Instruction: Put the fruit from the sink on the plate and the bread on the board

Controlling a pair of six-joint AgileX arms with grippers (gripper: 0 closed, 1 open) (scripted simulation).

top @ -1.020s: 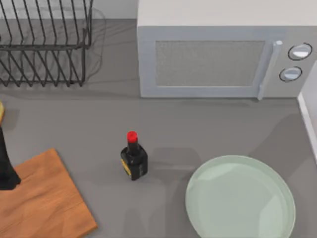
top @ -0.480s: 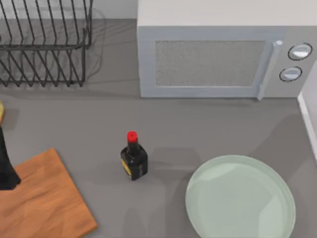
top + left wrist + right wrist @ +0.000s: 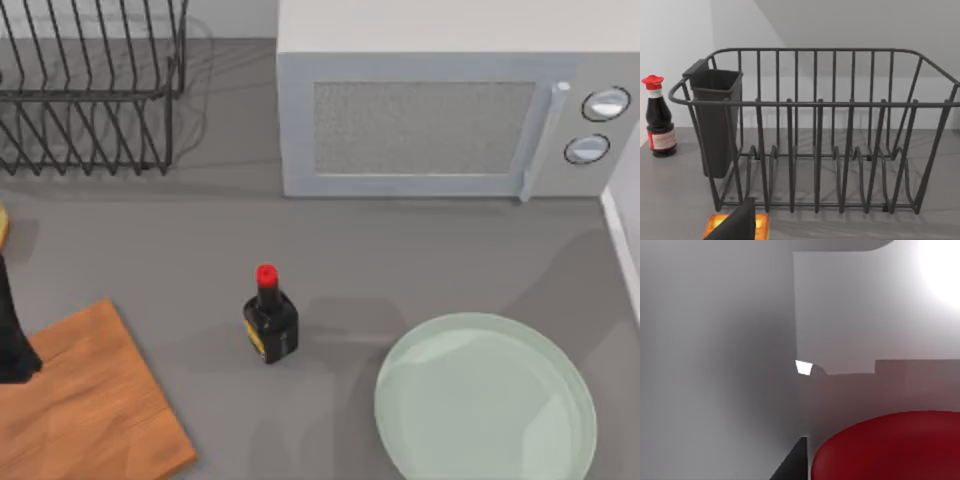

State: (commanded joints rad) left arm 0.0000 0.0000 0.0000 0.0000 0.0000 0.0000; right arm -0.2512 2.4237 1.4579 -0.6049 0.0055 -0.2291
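Bread [image 3: 736, 226], lower left of the left wrist view, sits at the left gripper [image 3: 738, 224], closure indeterminate; confirm a centred hold, then carry low to the board [image 3: 85, 405]

The left arm [image 3: 12, 330] stands at the board's [image 3: 85, 410] left edge, its dark finger [image 3: 737, 225] pointing toward the dish rack [image 3: 815, 135] (grip state unclear). The right gripper's dark fingertip [image 3: 792, 462] sits just beside the fruit [image 3: 890, 447].

Orange-brown grained board [image 3: 90, 410], pale mint-green plate [image 3: 486, 400], glossy red fruit [image 3: 890, 447], golden-yellow bread [image 3: 735, 226], red-capped black bottle [image 3: 269, 320].
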